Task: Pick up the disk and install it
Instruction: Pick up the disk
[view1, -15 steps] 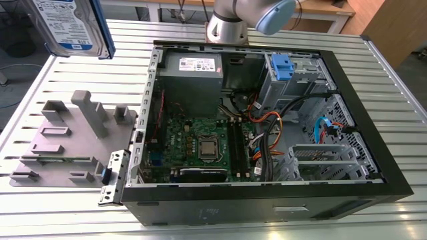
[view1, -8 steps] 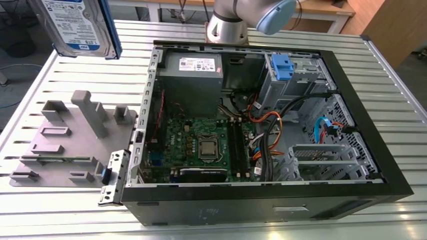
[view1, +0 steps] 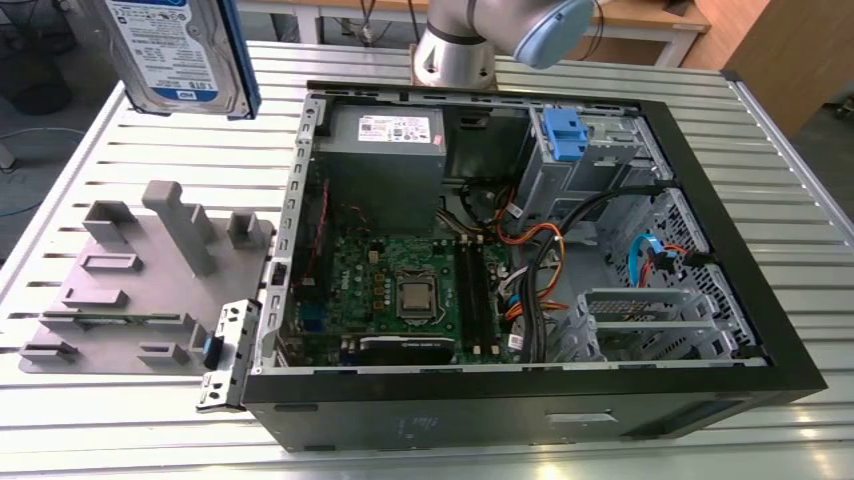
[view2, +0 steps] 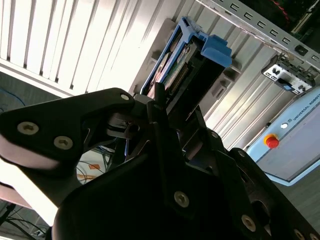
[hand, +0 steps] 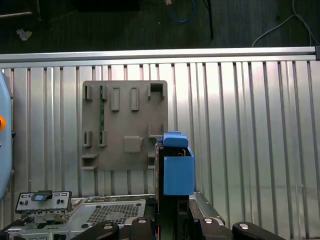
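1. The disk (view1: 180, 55), a flat rectangular silver-metal hard drive with a blue-and-white label and blue plastic side rails, is lifted clear of the table. It hangs upright at the exterior view's upper left with its label facing that camera.
2. In the second wrist view the disk (view2: 180, 70) sits between the fingers of the black gripper (view2: 172, 115). The jaws are closed against its two sides and grip it at one end, and its blue-railed end sticks out beyond them.
3. In the first wrist view the disk (hand: 178, 170) is seen end-on, with its blue rail piece in front of one edge of the holder block (hand: 125, 125).
4. That grey plastic holder block (view1: 147, 270), a flat plate with upright posts, lies on the ribbed silver metal table (view1: 134, 420) at the exterior view's left. It is just beside the computer case.
5. The black open computer case (view1: 534, 405) lies on its side in the middle of the table. It holds a green motherboard (view1: 400, 285), a grey power-supply box (view1: 387, 140) with a white sticker, and a blue plastic drive caddy (view1: 563, 135) in the grey metal bay at the far corner.
6. The silver and pale-blue robot arm (view1: 467, 45) rises behind the case.
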